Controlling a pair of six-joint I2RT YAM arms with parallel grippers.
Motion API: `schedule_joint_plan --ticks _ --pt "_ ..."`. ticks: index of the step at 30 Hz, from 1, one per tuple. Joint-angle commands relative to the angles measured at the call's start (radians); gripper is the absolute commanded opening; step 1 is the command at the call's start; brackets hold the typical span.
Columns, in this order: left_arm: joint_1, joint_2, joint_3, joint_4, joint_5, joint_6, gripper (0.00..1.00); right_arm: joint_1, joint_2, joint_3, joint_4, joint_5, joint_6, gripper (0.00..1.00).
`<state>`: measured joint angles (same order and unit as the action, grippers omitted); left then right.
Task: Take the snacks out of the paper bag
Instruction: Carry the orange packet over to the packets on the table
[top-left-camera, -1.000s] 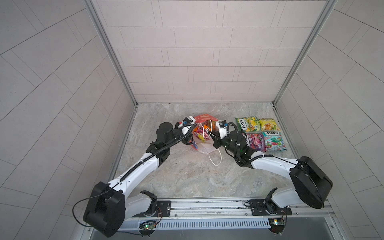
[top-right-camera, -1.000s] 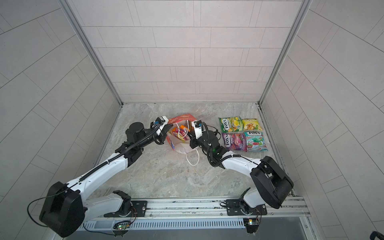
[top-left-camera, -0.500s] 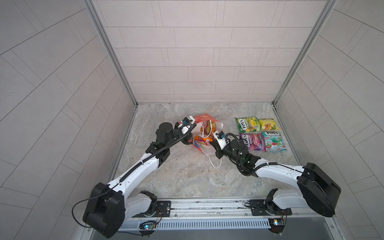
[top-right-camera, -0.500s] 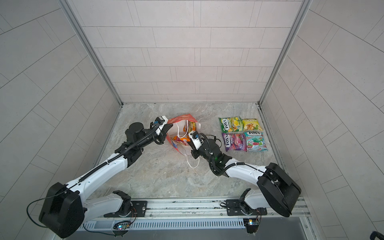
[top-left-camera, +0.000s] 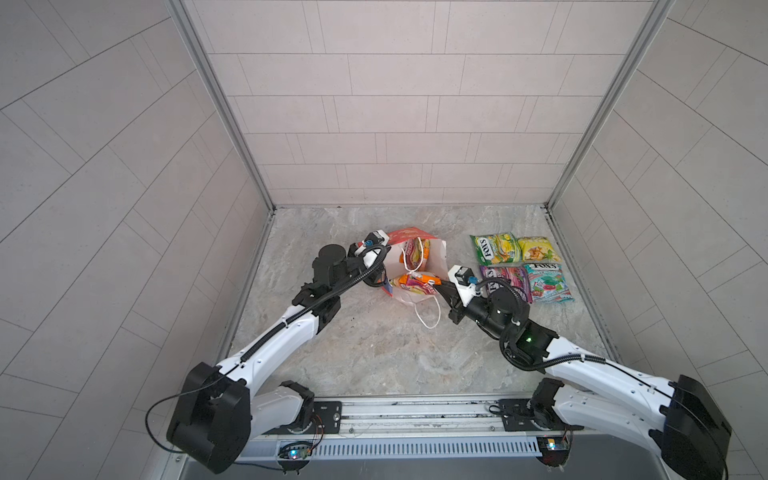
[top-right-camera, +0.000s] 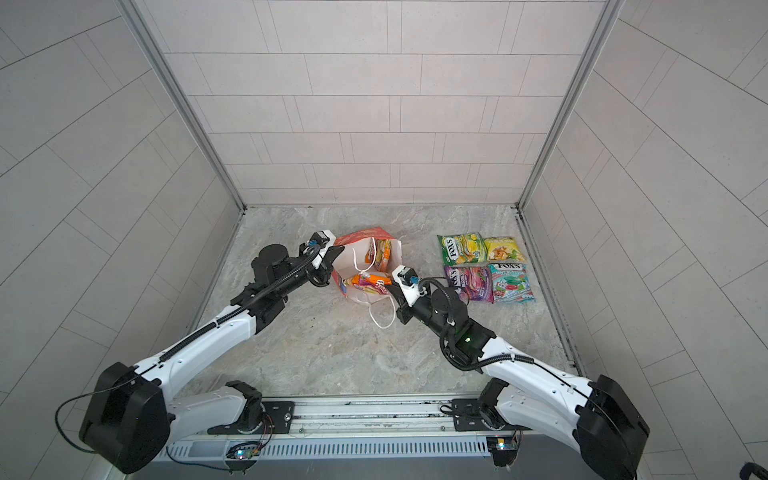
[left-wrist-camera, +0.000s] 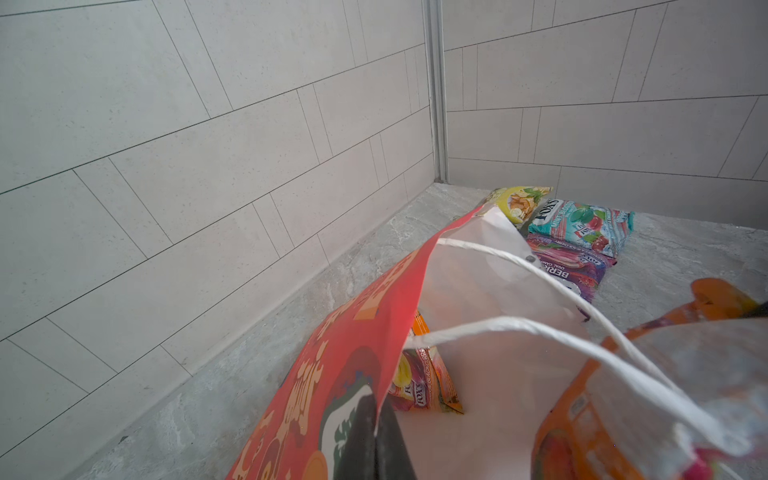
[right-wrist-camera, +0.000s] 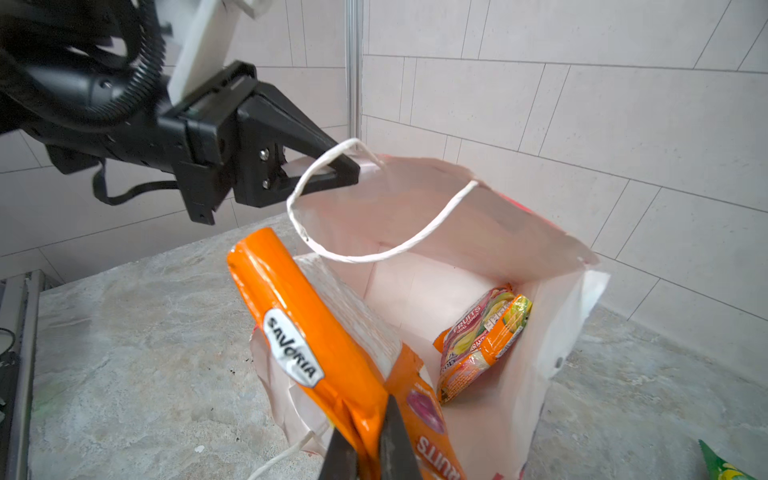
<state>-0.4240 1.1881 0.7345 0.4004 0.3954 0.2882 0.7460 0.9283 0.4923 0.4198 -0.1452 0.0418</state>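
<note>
Right pincer is clamped on the orange packet, left pincer pinching the paper bag rim; four packets already on the desk, one packet left inside.

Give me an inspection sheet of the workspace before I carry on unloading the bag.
Surface: marbled tabletop, no spills seen.
Job's things: paper bag held open; green packet, yellow packet, purple packet and teal packet in a block to its right; orange packet at its mouth; sixth packet inside.
Clutter: nothing seen.
Grippers: left end effector shut on the bag's rim; right end effector shut on the orange packet.
Cables: cord handle trails on the tabletop; black hose at each wrist.
Surroundings: tiled walls; mounting rail in front.
</note>
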Motion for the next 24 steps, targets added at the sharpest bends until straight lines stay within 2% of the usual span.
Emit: schedule_joint_plan --ticks 1,7,17,20,24 --pt "0.003 0.002 0.015 0.009 -0.040 0.009 0.00 0.004 -0.089 0.028 -0.074 -0.029 -0.001 0.00" --pt "0.002 -0.005 0.008 0.013 -0.051 0.016 0.00 0.003 -0.230 0.036 -0.161 0.034 0.023 0.00" --pt "0.002 -0.015 -0.005 0.029 -0.067 0.026 0.00 -0.019 -0.268 0.189 -0.230 0.128 0.084 0.00" --pt "0.002 -0.022 -0.012 0.030 -0.067 0.025 0.00 -0.069 -0.248 0.253 -0.270 0.122 0.112 0.00" --pt "0.002 -0.036 -0.021 0.034 -0.056 0.025 0.00 -0.218 -0.202 0.321 -0.289 0.037 0.228 0.00"
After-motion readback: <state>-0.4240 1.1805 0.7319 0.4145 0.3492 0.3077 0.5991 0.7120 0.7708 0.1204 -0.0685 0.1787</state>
